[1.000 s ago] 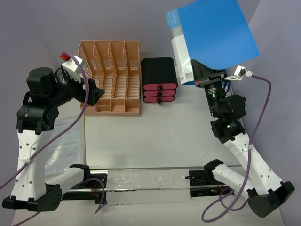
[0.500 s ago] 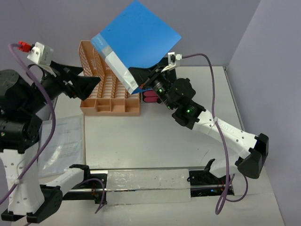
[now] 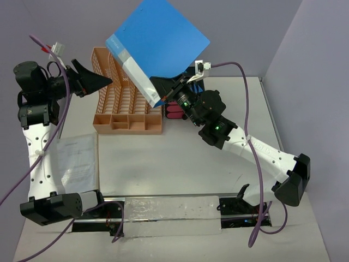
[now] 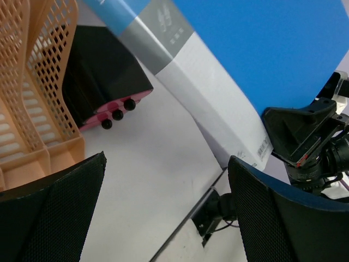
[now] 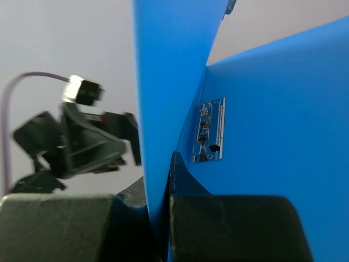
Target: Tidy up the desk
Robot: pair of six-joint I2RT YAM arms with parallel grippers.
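Note:
A big blue binder (image 3: 158, 41) with a white spine hangs tilted in the air above the right side of the peach lattice rack (image 3: 128, 103). My right gripper (image 3: 165, 89) is shut on the binder's lower cover edge; in the right wrist view the cover (image 5: 163, 82) is pinched between the fingers of that gripper (image 5: 166, 183). My left gripper (image 3: 103, 82) is open, held at the rack's upper left with nothing in it. Through its spread fingers (image 4: 166, 161) I see the binder (image 4: 262, 49) and the white desk (image 3: 180, 164).
A black box with pink drawers (image 3: 173, 113) stands right of the rack, partly hidden under the right arm. A printed sheet (image 3: 76, 161) lies at the desk's left. A clear plastic strip (image 3: 169, 210) runs along the front rail between the arm bases.
My right arm has swung the binder from the back right corner leftward over the rack, then held still. My left arm has shifted, its open gripper now pointing at the rack's top left.

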